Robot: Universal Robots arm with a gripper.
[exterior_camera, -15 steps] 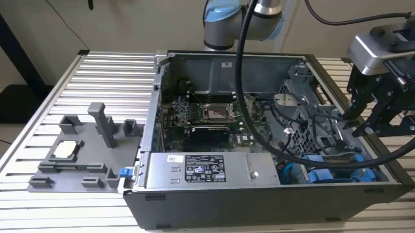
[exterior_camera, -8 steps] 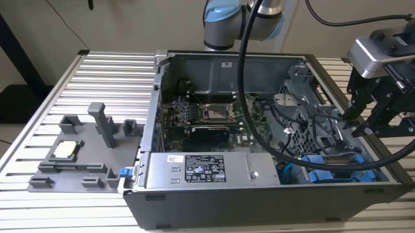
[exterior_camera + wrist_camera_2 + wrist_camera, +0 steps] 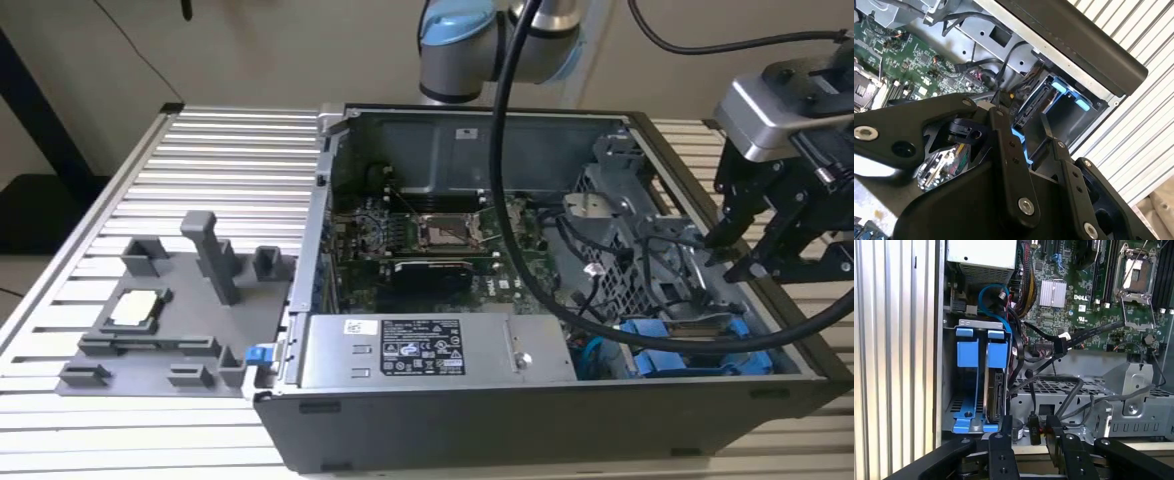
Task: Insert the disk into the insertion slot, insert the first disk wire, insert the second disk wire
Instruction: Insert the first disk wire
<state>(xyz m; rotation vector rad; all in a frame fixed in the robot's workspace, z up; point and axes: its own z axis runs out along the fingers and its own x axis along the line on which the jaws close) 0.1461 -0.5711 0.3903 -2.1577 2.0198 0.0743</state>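
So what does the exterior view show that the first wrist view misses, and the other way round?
Exterior view: the whole open computer case, a grey parts fixture at the exterior view's left, and the arm's blue-capped joint.

First wrist view: a close look into the insertion slot, where the disk stands on edge.

Both: the green motherboard, the blue carriers and the slatted table.

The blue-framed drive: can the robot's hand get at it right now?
Probably yes. The hand hovers over the open case beside the drive, which stands in its bay with one edge uncovered. Black cables hang close beside it and could get in the way.
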